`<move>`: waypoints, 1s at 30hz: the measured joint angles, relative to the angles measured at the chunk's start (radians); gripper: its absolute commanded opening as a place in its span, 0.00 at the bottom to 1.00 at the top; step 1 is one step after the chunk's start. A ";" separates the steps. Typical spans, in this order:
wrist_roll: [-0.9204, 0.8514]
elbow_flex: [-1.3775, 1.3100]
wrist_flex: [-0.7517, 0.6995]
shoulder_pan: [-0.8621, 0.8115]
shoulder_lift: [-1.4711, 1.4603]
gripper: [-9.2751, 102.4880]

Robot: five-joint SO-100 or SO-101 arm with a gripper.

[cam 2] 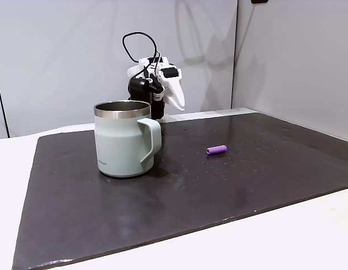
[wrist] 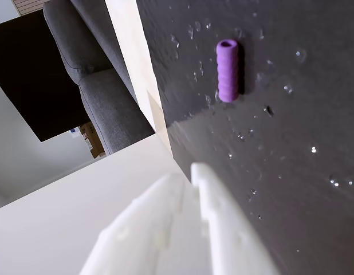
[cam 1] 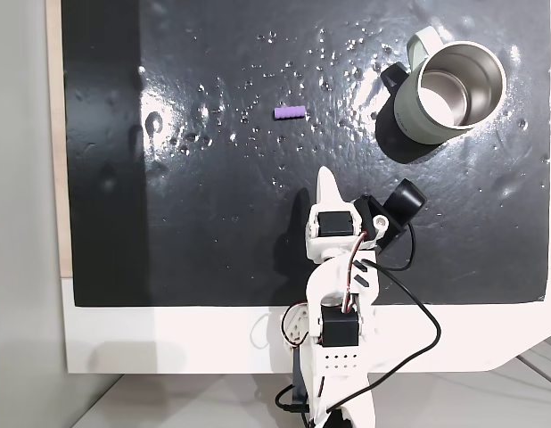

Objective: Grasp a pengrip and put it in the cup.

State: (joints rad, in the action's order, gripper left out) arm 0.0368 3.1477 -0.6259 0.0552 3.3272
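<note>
I see a black mat (cam 1: 213, 241) speckled with droplets covering the white worktop (cam 1: 168, 343), and nothing lies between my arm and the pengrip (cam 1: 290, 113). The cup (cam 1: 449, 94) stands upright at the mat's upper right in a fixed view, well apart from the pengrip. My pincer (wrist: 191, 172) is pressed together and holds nothing, raised above the mat. In the wrist view the pengrip lies on its side ahead of the fingertips, slightly right.
</note>
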 measured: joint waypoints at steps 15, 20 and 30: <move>0.000 0.000 0.000 0.000 0.000 0.09; 0.000 -0.029 0.000 0.000 0.000 0.08; 0.006 -0.385 -0.129 0.127 -0.261 0.09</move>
State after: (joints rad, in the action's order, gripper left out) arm 0.0430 2.7627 -0.7547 0.1825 3.0664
